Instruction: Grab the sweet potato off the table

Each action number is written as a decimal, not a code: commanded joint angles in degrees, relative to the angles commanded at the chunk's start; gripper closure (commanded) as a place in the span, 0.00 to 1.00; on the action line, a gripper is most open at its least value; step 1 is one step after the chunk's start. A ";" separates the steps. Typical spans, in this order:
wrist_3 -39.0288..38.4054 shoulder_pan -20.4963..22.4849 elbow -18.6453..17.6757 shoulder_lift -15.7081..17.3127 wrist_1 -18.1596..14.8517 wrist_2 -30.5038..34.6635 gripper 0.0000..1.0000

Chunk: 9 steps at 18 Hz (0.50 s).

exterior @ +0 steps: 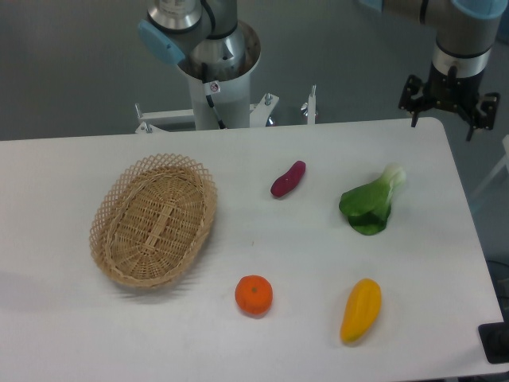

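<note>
A grey floor lies behind the white table point(238, 334), with the arm's pedestal point(219, 76) standing at the far edge, at twelve o'clock from the table's middle. The potato point(288, 179) lies alone near the table's centre, slightly toward the far side, its long axis slanting from seven to one o'clock, with bare white surface on every side. That isolation looks deliberate: a two-finger grasp across its narrow middle would meet nothing else. The other items ring it, all well apart: a wicker basket point(155, 220) at nine o'clock, an orange point(254, 295) at six, a yellow fruit point(361, 309) at about five, and a leafy green point(371, 204) at three to four. The gripper point(450, 111) hangs off the table's far right corner, at two o'clock from the potato and well away from it, above the table's edge. Its fingers appear spread, with dark prongs pointing down on either side and nothing between them, which fits an approach not yet begun. To my eye the coming step is a traverse toward eight o'clock, then a wrist turn so the fingers close across the slanted tuber rather than along it; being small and rounded, it may roll if caught off-centre.
</note>
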 joint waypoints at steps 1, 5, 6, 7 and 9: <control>0.00 0.00 -0.09 0.00 0.00 -0.09 0.00; -0.09 -0.17 -0.44 -0.17 0.09 -0.62 0.00; -0.26 -0.26 -0.79 -0.70 0.17 -0.62 0.00; -0.70 -0.44 -1.05 -1.57 0.35 -0.53 0.00; -3.33 -0.62 -1.75 -2.20 3.32 -0.70 0.00</control>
